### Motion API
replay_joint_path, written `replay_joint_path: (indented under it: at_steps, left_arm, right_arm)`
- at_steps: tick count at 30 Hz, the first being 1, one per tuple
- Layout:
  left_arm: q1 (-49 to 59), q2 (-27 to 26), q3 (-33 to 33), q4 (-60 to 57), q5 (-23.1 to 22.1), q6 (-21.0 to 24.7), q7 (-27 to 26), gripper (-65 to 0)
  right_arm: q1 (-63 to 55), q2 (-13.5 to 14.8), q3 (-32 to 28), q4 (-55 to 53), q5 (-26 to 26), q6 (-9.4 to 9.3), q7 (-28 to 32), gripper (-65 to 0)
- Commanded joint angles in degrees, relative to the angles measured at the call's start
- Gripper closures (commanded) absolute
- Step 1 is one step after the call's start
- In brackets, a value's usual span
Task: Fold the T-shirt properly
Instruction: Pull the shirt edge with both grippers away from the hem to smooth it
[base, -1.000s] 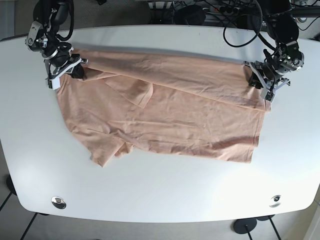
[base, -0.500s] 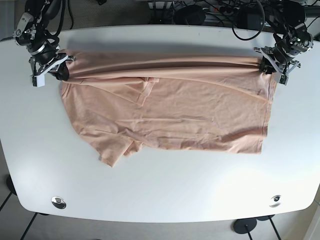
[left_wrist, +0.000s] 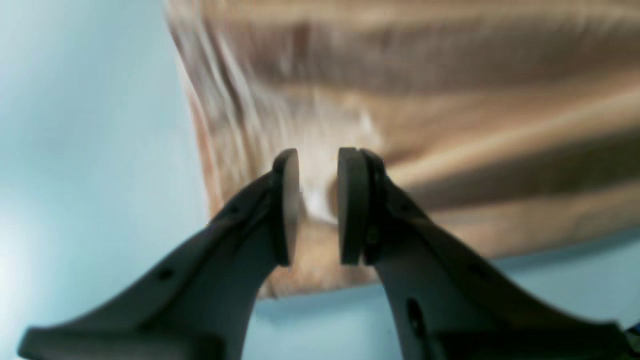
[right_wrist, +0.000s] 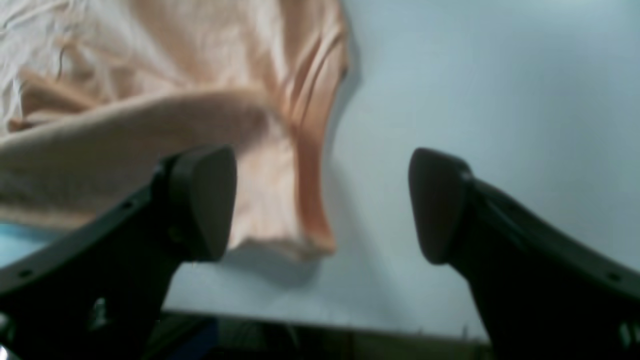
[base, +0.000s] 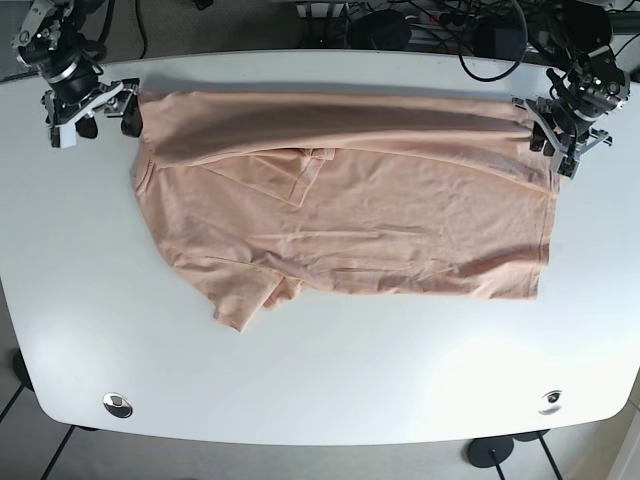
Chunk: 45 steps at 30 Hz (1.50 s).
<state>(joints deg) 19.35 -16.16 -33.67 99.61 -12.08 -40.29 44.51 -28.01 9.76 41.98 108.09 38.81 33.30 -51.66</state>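
A peach T-shirt lies spread on the white table, its far part folded over toward the back edge. My left gripper is at the shirt's far right corner. In the left wrist view its pads stand a narrow gap apart with the cloth bunched between them. My right gripper is just left of the far left corner. In the right wrist view it is wide open, and the shirt's corner lies loose on the table by the left finger.
Black cables and equipment sit behind the table's back edge. A sleeve sticks out at the shirt's front left. Two metal fittings sit near the front corners. Bare table lies in front of the shirt.
Both grippers carried the shirt's edge toward the back of the table, pulling the cloth flatter. The right gripper has opened and let go of its corner.
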Motion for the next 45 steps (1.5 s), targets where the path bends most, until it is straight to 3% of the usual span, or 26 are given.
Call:
replay_joint_path:
  at_steps: [1,5,7,9,12,14,15,26,30,34,39,40,43,45]
  left_arm:
    - [-0.1,0.9,-1.1,3.2,-0.5,0.3,-0.9,-11.1]
    - [-0.1,2.1,-3.2,3.0,-0.2,0.3,-0.9,-11.1]
    - [0.1,2.8,-4.5,2.9,-0.2,0.3,-0.9,-11.3]
    - [-0.1,3.6,-6.8,2.7,-0.1,0.3,-0.9,-12.8]
    - [0.3,3.9,-6.7,2.5,-0.2,0.3,-0.9,-24.9]
    - [0.3,3.9,-7.3,2.3,-0.2,0.3,-0.9,-26.2]
    - [0.3,3.9,-7.3,2.1,-0.2,0.3,-0.9,-26.2]
    - [0.5,1.9,-10.7,-9.5,-0.2,0.3,-1.1,-26.0]
    - [6.5,1.9,-10.9,-9.0,-0.3,0.3,-1.1,-11.1]
    - [10.6,2.6,-14.1,-8.9,-0.4,0.3,-1.1,-11.1]
    - [11.2,3.4,-17.2,-8.5,-0.3,0.3,-1.0,-11.5]
    - [11.2,3.4,-17.2,-7.8,-0.3,0.3,-0.9,-11.7]
    - [10.9,3.5,-17.0,-3.8,-0.4,0.3,-0.9,-19.4]
    - [10.8,3.8,-16.8,-1.0,-0.6,0.3,-0.8,-22.5]
  right_arm:
    - [-1.1,-0.3,-1.2,-1.1,0.4,1.73,1.0,-51.5]
    - [-1.7,-0.3,-4.3,-6.3,0.5,1.82,1.2,-51.4]
    - [-1.7,-0.3,-5.1,-8.4,0.5,1.82,1.3,-46.3]
    - [-0.8,-0.3,-6.0,-9.7,0.4,1.82,1.3,-35.4]
    - [-0.5,-0.3,-6.6,-10.6,0.4,1.82,1.3,-15.2]
    - [0.2,-0.3,-6.6,-10.6,0.4,1.82,1.3,-3.5]
    - [0.2,-0.2,-6.7,-10.7,0.4,1.82,1.3,-1.6]
    - [0.4,0.4,-6.5,-10.5,0.4,1.82,1.3,-2.1]
    - [-1.4,0.8,-6.2,-9.9,0.4,1.82,1.3,-2.1]
    - [-5.4,1.6,-6.2,-4.9,0.4,1.73,1.3,-2.1]
    - [-7.2,2.1,-6.2,-2.5,0.4,1.21,1.1,-4.9]
    - [-7.3,2.1,-6.2,-2.3,0.4,1.21,1.1,-10.1]
    - [-7.7,1.7,-3.4,1.5,0.4,1.12,1.2,-39.5]
    - [-7.5,1.6,-2.8,3.6,0.4,1.12,1.2,-55.3]
